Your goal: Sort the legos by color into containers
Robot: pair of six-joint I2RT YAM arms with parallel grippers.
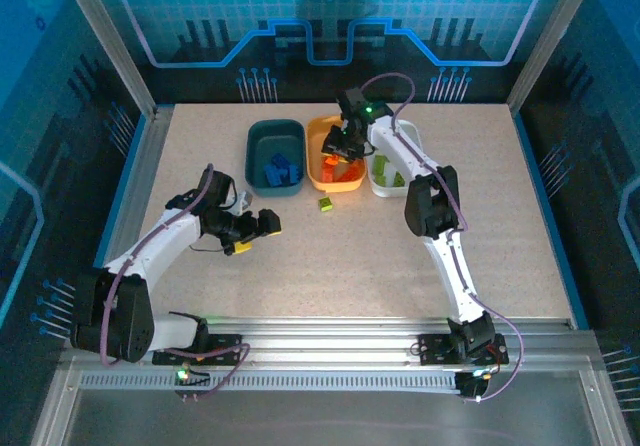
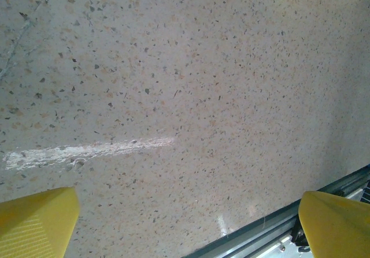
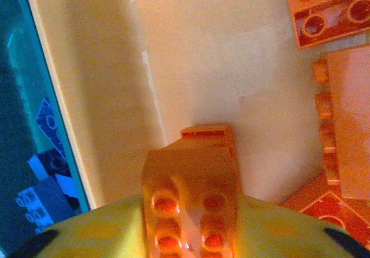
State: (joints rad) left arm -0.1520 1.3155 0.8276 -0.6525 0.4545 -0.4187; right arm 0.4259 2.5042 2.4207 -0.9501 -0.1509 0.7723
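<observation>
Speckled bench (image 1: 300, 286): right claw (image 3: 191, 235) over the orange tub (image 3: 202, 55), an orange brick (image 3: 191, 177) between its fingers (image 3: 277, 229), gripped or freed I cannot tell; left claw (image 2: 191, 212) gapes. Looks light, hard, slick; pinch its flat sides.

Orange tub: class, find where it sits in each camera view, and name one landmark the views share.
Top external: orange tub, centre back.
Left wrist: camera faces the speckled table.
Right wrist: its pale floor, upper centre.
Shared landmark: dark teal tub, on its left in top external and right wrist.
</observation>
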